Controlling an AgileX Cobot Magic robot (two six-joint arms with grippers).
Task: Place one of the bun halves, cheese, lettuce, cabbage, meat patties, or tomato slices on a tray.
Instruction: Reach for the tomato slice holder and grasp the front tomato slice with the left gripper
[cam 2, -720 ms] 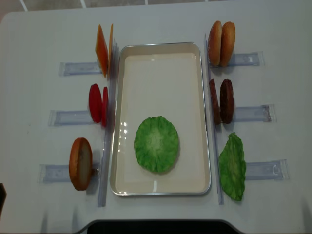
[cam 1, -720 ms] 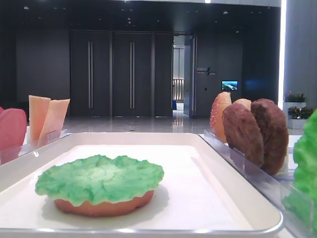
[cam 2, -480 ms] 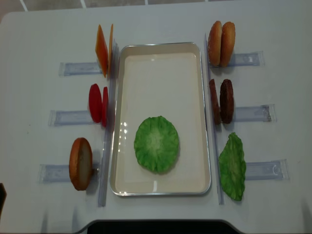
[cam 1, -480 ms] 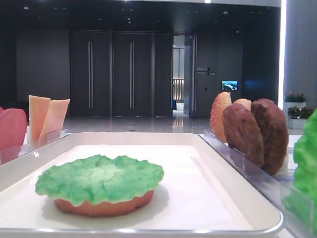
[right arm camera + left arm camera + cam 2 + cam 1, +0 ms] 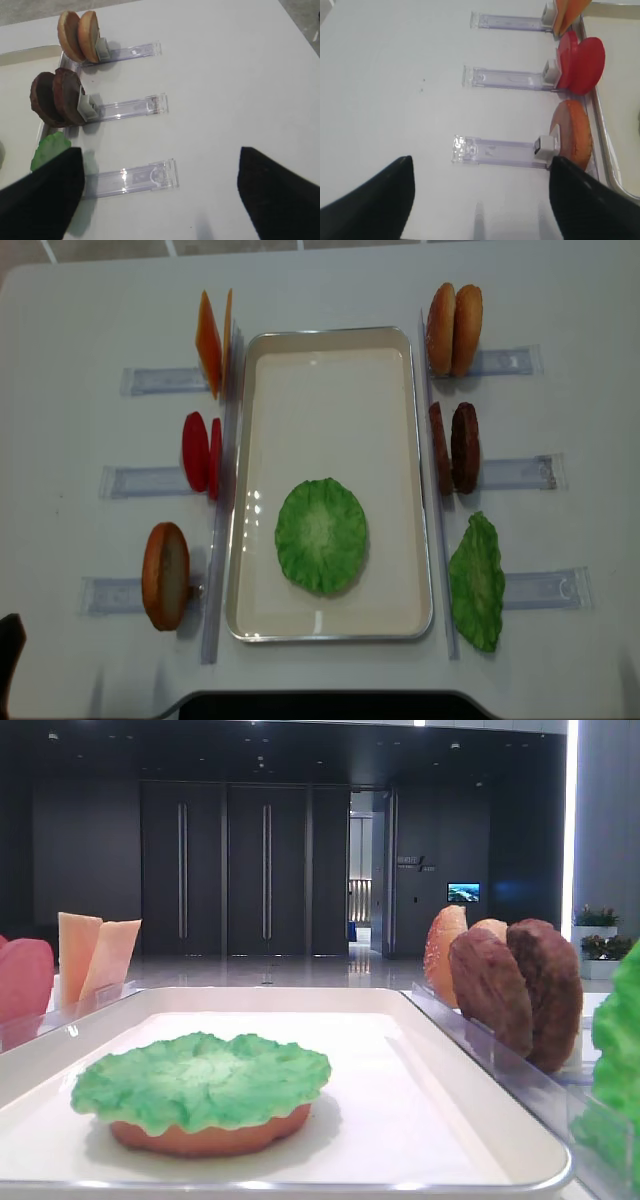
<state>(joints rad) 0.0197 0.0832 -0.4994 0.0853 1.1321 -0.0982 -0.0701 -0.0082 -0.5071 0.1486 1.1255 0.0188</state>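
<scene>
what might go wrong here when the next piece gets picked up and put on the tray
The tomato slices stand pressed together in their holder, so a pinch may lift both. The lettuce on the bun half is wavy; anything set there may slide off. The tray rim sits close beside the holders and may get bumped.

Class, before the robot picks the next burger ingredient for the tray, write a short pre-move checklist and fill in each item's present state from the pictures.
1. Free space on the tray: ok, its far half is bare.
2. Stack so far: ok, lettuce lies flat over a bun half.
3. Tomato slices standing in their holder: ok.
4. Meat patties upright and reachable: ok.
5. Left gripper open: ok, fingers apart over bare table.
6. Right gripper open: ok, nothing between its fingers.
</scene>
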